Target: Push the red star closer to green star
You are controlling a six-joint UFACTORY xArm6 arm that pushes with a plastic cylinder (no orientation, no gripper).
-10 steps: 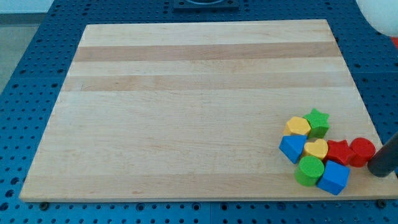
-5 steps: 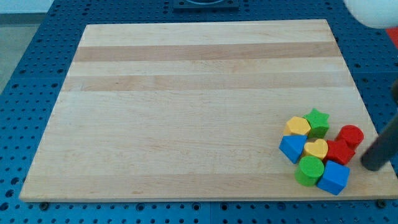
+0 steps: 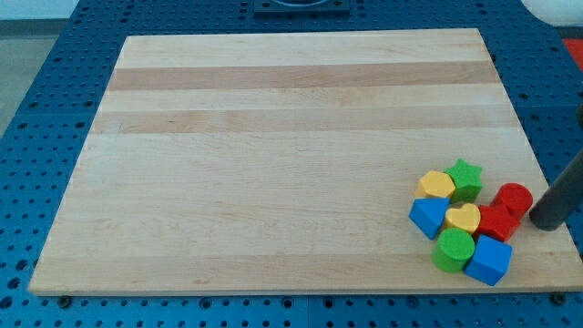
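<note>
The red star (image 3: 495, 223) lies near the board's bottom right, in a tight cluster of blocks. The green star (image 3: 465, 179) sits at the cluster's top, up and left of the red star, with a small gap between them. A red cylinder (image 3: 515, 198) touches the red star's upper right. My tip (image 3: 547, 221) is at the view's right edge, just right of the red cylinder and red star, a small gap away.
The cluster also holds a yellow hexagon (image 3: 436, 185), a yellow heart (image 3: 464, 219), a blue triangle (image 3: 426, 217), a green cylinder (image 3: 453, 250) and a blue cube (image 3: 489, 261). The wooden board (image 3: 273, 155) lies on a blue pegboard; its right edge is near my tip.
The red cylinder moved up and left from beside the red star to its upper right. My tip moved up along the right edge and sits as low over the board as before.
</note>
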